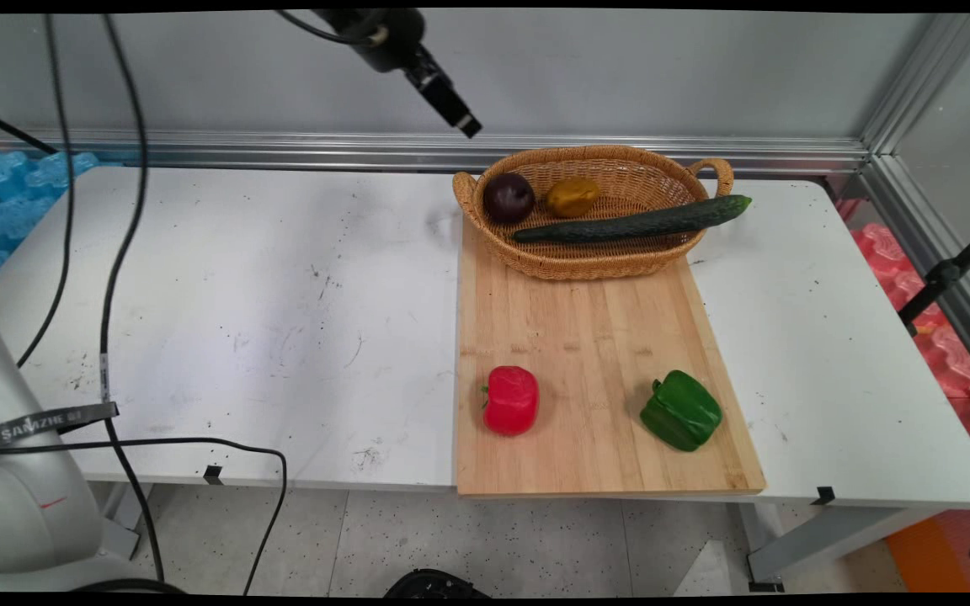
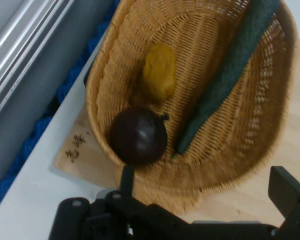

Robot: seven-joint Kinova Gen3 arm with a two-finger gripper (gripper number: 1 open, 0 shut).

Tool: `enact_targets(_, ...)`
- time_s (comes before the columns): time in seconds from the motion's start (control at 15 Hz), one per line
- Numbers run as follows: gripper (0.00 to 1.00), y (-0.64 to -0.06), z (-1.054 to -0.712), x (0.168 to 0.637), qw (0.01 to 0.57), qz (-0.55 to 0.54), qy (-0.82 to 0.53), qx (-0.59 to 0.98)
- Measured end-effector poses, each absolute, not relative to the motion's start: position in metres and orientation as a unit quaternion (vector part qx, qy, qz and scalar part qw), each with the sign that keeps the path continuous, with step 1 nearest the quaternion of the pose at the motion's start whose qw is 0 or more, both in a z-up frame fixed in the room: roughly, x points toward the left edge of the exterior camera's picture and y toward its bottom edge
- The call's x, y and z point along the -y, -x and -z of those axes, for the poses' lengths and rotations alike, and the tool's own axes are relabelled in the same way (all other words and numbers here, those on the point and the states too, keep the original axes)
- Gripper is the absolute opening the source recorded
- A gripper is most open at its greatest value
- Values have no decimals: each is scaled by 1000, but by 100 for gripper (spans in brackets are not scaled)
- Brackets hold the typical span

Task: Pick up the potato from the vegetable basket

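A white table (image 1: 283, 295) runs across the main view, with a pale wooden cutting board (image 1: 594, 353) lying on its right half, long side running from the far edge to the near edge. At the board's 12 o'clock end sits an oval wicker basket (image 1: 590, 263) with a small loop handle at each end. Three things lie inside the basket: a round, dark purple fruit or vegetable (image 1: 508, 198) at about 9 o'clock, touching the left wall; a lumpy yellow-brown piece (image 1: 572, 197) just beside it, toward the middle; and a long dark green cucumber (image 1: 632, 223) that lies across the basket floor from about 7 o'clock to 3 o'clock, its far tip sticking out over the right rim. Toward the board's near end, well apart from the basket, a red bell pepper (image 1: 510, 401) lies at about 7 o'clock and a green bell pepper (image 1: 681, 411) at about 5 o'clock, with bare wood between them. The black gripper (image 1: 455, 114) hangs in the air at about 11 o'clock from the basket, above and behind its left end, touching nothing. In the hand view the gripper (image 2: 210, 192) looks down into the basket, nearest the purple item, with its two fingers (image 2: 286, 191) spread apart and nothing between them.
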State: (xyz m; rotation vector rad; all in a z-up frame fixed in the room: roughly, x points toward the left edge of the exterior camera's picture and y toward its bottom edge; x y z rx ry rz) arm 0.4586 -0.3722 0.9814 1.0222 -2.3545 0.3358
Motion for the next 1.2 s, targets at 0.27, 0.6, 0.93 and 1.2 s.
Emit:
enact_targets(0.27, 100, -432, -957, 410, 267, -134, -385, 873)
enact_targets(0.6, 100, -403, -921, 450, 254, -136, -378, 880)
enact_targets(0.93, 100, -376, -876, 489, 234, -130, -369, 890)
enact_targets(1.2, 100, -357, -847, 511, 224, -121, -364, 896)
